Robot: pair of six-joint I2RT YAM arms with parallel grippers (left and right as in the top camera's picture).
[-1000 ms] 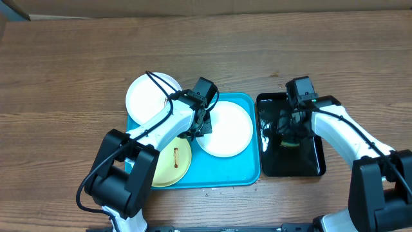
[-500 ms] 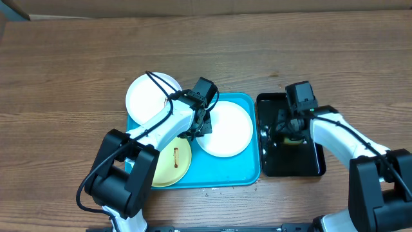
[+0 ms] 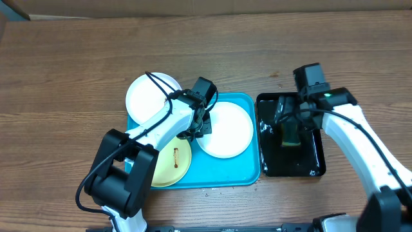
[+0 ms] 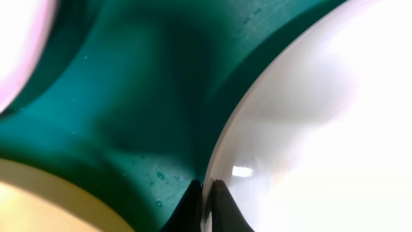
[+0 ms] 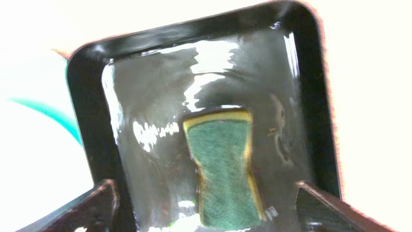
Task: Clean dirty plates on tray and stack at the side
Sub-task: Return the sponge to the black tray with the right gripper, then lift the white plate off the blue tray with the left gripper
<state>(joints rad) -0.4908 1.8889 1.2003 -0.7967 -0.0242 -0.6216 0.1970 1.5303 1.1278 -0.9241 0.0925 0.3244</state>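
Jaws of the left gripper [image 4: 207, 193] are pinched tight on the rim of a white plate [image 3: 224, 129] — the left-wrist view shows a sliver of the plate's edge between both fingertips. That plate lies flat in the right half of the blue tray [image 3: 248, 173] and looks clean. Yellow-green plate [image 3: 172, 161] sits in the tray's near-left corner, brown smear on it, partly under the left arm. Second white plate [image 3: 149, 96] rests over the tray's far-left corner, overhanging the wooden table [image 3: 64, 77]. Right gripper [image 5: 206, 196] is spread wide, holding nothing — it hangs above the glossy black tray [image 3: 317, 164], just beside the blue one. Green-and-yellow sponge [image 5: 222, 164] lies on the wet black floor between the two fingers, touched by neither as far as can be seen.
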